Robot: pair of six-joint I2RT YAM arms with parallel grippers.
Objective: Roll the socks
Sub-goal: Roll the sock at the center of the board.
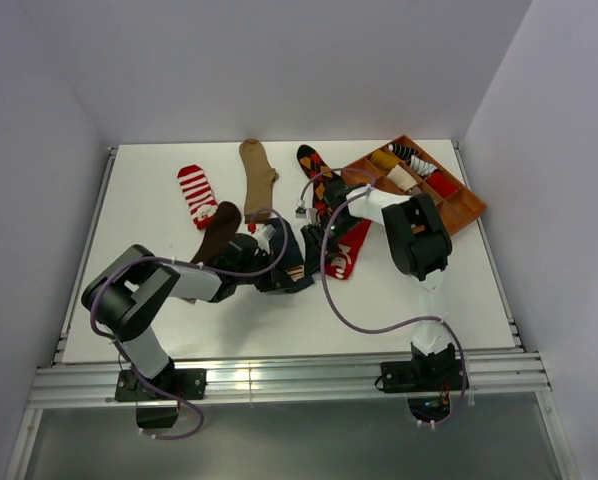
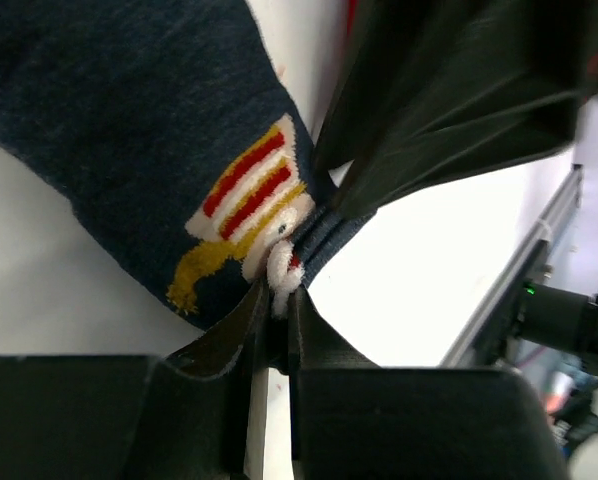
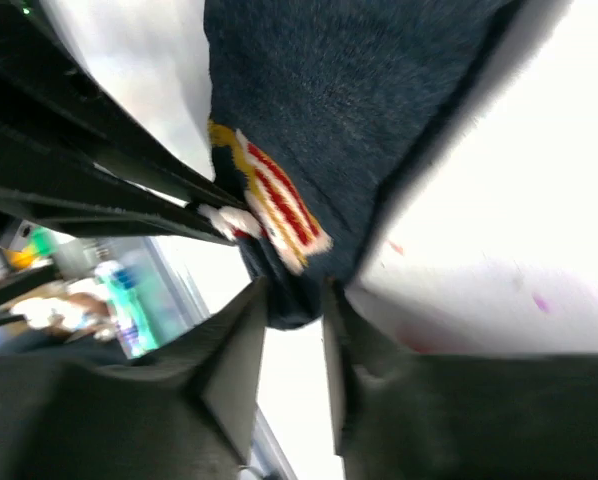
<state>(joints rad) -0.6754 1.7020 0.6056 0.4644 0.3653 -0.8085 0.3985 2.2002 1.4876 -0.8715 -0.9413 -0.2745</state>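
The navy sock with a picture (image 1: pixel 291 268) lies mid-table between both grippers. My left gripper (image 2: pixel 277 295) is shut on its edge by the red, white and yellow picture (image 2: pixel 249 190). My right gripper (image 3: pixel 294 300) is opening at the same navy sock (image 3: pixel 349 90) from the other side. The red sock with a picture (image 1: pixel 351 250) lies beside it, partly under the right arm. The red-white striped sock (image 1: pixel 196 193), tan sock (image 1: pixel 257 172), dark brown sock (image 1: pixel 217 231) and black argyle sock (image 1: pixel 317 170) lie flat farther back.
A brown wooden compartment tray (image 1: pixel 463 207) at the back right holds several rolled socks. The table's metal rail (image 1: pixel 279 378) runs along the near edge. White walls close in the left, back and right sides.
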